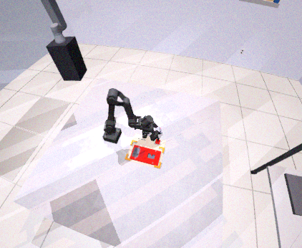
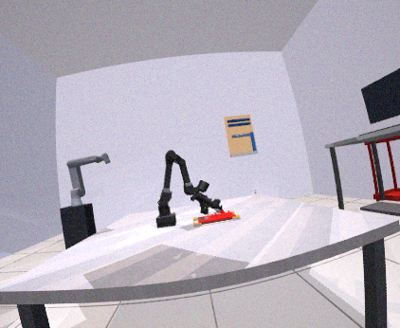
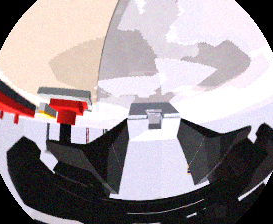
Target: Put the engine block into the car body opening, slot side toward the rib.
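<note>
The engine block [image 3: 153, 131] is a pale grey block with a notch in its top, between the two black fingertips in the wrist view. My gripper [image 3: 153, 140] [image 1: 159, 134] [image 2: 220, 209] is shut on it, just behind the car body's far right side and not over it. The red car body [image 1: 144, 156] [image 2: 216, 218] [image 3: 11, 104] lies flat between yellow corner pieces. A grey notched area [image 1: 151, 156], which looks like an opening, shows in its right half, and a longer grey patch [image 1: 136, 152] in its left half. The rib cannot be made out.
A small red part [image 1: 157, 142] [image 3: 67, 109] with a black top stands close to the gripper, behind the car body. A beige area [image 1: 144, 142] lies behind the body. My arm's base [image 1: 111, 135] [image 2: 166, 220] stands to the left on the table.
</note>
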Controlling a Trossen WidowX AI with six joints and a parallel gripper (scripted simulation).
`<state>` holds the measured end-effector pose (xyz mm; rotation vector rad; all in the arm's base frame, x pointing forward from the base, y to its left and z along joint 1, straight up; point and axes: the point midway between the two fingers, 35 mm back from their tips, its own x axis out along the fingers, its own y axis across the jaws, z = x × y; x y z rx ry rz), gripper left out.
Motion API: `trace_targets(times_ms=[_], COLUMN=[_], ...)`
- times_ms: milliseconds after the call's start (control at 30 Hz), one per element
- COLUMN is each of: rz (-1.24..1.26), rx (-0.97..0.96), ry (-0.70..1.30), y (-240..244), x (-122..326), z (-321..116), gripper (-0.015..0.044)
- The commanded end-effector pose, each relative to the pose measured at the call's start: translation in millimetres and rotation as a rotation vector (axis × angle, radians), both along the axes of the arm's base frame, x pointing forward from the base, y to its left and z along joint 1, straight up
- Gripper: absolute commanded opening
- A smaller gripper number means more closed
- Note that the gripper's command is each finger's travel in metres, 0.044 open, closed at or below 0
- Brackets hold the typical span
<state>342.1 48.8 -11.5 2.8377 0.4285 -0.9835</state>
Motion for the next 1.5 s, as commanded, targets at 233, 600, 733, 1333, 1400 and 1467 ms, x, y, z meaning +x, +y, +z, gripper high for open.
trace_targets(times_ms=[233, 600, 733, 1333, 1400, 1467], rz=[0.0, 0.0, 0.0, -0.005, -0.005, -0.005], rx=[0.0, 0.001, 0.001, 0.002, 0.002, 0.002], ry=[0.0, 0.011, 0.016, 0.002, 0.002, 0.002], y=[0, -2, -5, -10, -10, -10], x=[0, -5, -16, -23, -23, -23], z=[0, 6, 18, 34, 34, 34], gripper=[0.0394, 0.044, 0.044, 0.044, 0.044, 0.044])
